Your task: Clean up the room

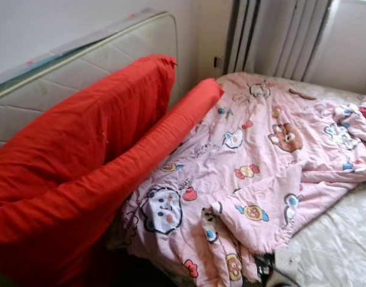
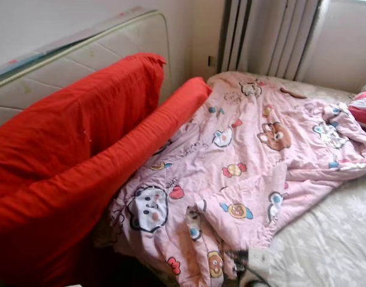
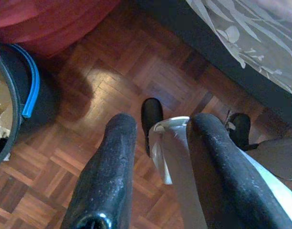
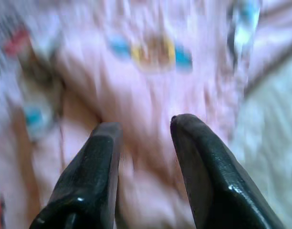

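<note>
Bed (image 1: 338,251) — pink quilt (image 4: 151,86) just beyond right fingers (image 4: 198,157).

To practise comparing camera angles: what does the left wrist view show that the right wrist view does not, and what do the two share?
Left wrist view alone: the left gripper hangs over a parquet floor, beside a black bucket with a blue rim and the hanging edge of a patterned sheet. Right wrist view alone: the right gripper points at the pink cartoon quilt, blurred. Shared: two black fingers, held apart.

Soft daylight — right wrist view blurred
</note>
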Available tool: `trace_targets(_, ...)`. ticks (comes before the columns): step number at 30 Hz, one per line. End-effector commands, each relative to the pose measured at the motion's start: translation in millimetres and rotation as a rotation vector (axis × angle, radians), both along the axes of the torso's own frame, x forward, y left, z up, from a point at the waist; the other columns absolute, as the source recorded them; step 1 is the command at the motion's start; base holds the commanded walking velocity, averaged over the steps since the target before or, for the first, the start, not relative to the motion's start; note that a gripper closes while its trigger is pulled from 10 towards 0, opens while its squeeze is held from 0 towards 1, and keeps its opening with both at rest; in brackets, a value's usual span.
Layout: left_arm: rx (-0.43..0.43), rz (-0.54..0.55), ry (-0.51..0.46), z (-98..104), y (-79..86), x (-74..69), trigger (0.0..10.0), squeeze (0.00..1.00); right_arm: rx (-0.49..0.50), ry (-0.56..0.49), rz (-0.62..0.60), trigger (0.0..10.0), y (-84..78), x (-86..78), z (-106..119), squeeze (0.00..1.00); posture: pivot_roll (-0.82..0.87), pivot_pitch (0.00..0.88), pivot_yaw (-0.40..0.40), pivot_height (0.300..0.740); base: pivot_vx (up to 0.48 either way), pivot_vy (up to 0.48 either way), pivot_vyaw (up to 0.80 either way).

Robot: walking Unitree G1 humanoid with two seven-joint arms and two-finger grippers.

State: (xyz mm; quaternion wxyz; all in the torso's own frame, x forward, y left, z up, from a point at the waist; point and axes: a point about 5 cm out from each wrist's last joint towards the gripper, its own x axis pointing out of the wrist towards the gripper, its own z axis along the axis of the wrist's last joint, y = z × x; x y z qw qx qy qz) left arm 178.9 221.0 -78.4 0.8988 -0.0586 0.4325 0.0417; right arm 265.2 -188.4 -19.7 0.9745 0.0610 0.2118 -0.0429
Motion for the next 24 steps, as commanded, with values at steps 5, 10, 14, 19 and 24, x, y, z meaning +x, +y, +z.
trace_targets(5,0.017,0.020,0.008,-3.2,3.3,-9.1,10.0,0.00,-0.056,-0.134,0.059,10.0,13.0,8.2,14.2,0.00,-0.07,0.191,0.022,0.740,0.000,0.000,0.00)
trace_targets(10,0.036,0.024,-0.020,-1.5,4.4,-7.2,10.0,0.00,-0.048,-0.199,0.070,10.0,17.2,10.6,21.1,0.00,-0.07,0.190,0.021,0.740,0.000,0.000,0.00)
trace_targets(14,0.101,0.022,-0.124,5.5,6.9,-0.5,10.0,0.00,-0.050,-0.225,0.089,10.0,21.1,8.2,22.0,0.00,-0.07,0.188,0.016,0.740,0.000,0.000,0.00)
trace_targets(19,0.129,0.039,-0.198,10.5,8.1,2.9,10.0,0.00,-0.036,-0.207,0.098,10.0,23.1,4.1,17.8,0.00,-0.07,0.182,0.011,0.740,0.000,0.000,0.00)
trace_targets(24,0.280,-0.038,-0.406,51.3,5.5,62.7,10.0,0.00,-0.020,-0.209,0.088,10.0,23.4,3.3,17.5,0.00,-0.07,0.172,0.013,0.740,0.000,0.000,0.00)
